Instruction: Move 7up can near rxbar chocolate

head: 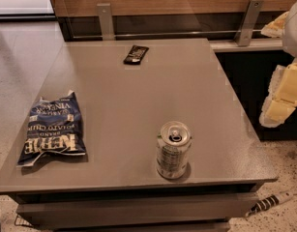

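Observation:
The 7up can (173, 150) stands upright near the front edge of the grey table (138, 91), right of centre, its pull-tab top facing up. The rxbar chocolate (136, 54), a small flat black bar, lies at the far end of the table, well apart from the can. My gripper (279, 100), white and yellow, hangs at the right edge of the view, beyond the table's right side and above the floor. It is away from the can and holds nothing that I can see.
A large blue crinkled chip bag (53, 128) lies at the front left of the table. A wooden wall with metal brackets (105, 19) runs behind the table. A striped cable (271, 203) lies on the floor at the front right.

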### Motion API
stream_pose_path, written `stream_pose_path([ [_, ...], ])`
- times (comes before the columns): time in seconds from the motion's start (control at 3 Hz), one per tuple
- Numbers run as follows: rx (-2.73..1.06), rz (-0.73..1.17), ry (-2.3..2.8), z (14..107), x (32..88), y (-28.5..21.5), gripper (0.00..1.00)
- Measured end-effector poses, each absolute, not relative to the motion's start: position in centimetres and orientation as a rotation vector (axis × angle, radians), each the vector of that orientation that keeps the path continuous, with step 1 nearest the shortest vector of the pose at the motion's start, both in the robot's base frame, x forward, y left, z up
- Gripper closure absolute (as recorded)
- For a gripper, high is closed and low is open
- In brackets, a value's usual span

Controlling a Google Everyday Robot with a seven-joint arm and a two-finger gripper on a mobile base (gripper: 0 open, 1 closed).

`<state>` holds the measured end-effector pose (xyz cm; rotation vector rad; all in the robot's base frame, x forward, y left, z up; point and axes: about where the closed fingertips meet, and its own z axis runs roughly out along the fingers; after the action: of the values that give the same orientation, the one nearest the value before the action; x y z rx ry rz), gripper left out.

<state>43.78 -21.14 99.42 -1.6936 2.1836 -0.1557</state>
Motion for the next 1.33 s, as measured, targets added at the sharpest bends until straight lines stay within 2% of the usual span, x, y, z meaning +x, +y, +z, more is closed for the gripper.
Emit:
stream_pose_path([
  [0.67, -1.686, -0.081, 2.148, 99.1, 43.5, -20.8, 0.00],
  [1.33, -1.602, 0.239, 1.899, 94.7, 41.7, -21.5, 0.00],
])
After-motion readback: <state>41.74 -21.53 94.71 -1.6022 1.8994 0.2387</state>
